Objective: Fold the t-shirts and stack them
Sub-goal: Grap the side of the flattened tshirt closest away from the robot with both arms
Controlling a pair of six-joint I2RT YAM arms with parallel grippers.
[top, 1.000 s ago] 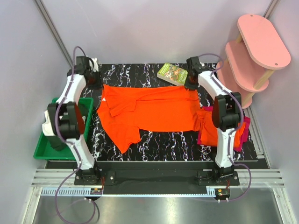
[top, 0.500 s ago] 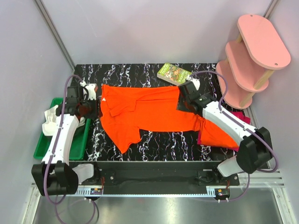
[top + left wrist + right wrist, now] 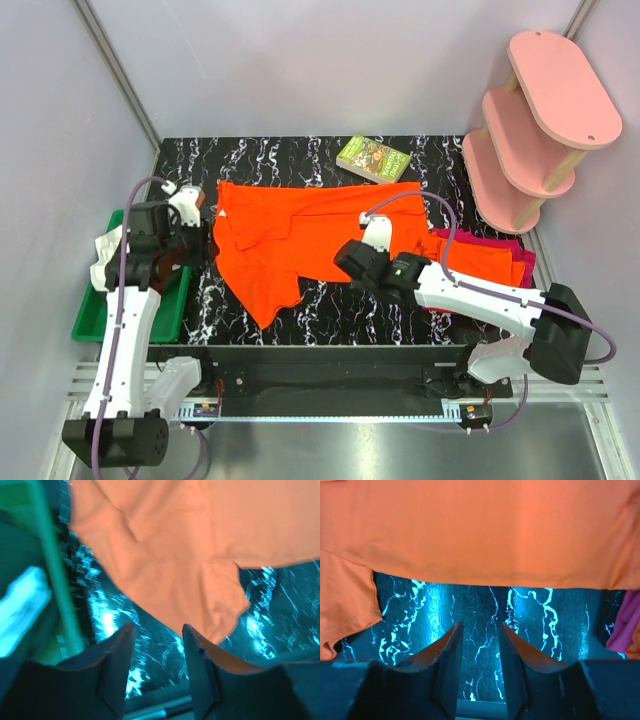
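Both arms have drawn back from the table's far corners since a second ago; the spread shirt lies where it was.

Item 1, left gripper (image 3: 157, 630): you see its fingers apart with nothing between them, over the bare black marbled table (image 3: 330, 305).

Item 2, orange t-shirt (image 3: 300, 235): spread flat. A flap of it hangs just ahead of the left fingertips and slightly to their right, without touching them.

Item 3, green bin (image 3: 95, 310): to the left of those fingers, with a white cloth (image 3: 105, 250) inside.

Item 4, right gripper (image 3: 477, 630): fingers parted, empty, over bare table. The spread shirt's near hem runs straight across ahead of your fingertips.

Item 5, folded orange shirt (image 3: 485, 262): off to this gripper's right, lying on the magenta shirt (image 3: 480, 237).

Item 6, book (image 3: 372, 158) and pink shelf (image 3: 540, 110): well beyond the right gripper, past the spread shirt.
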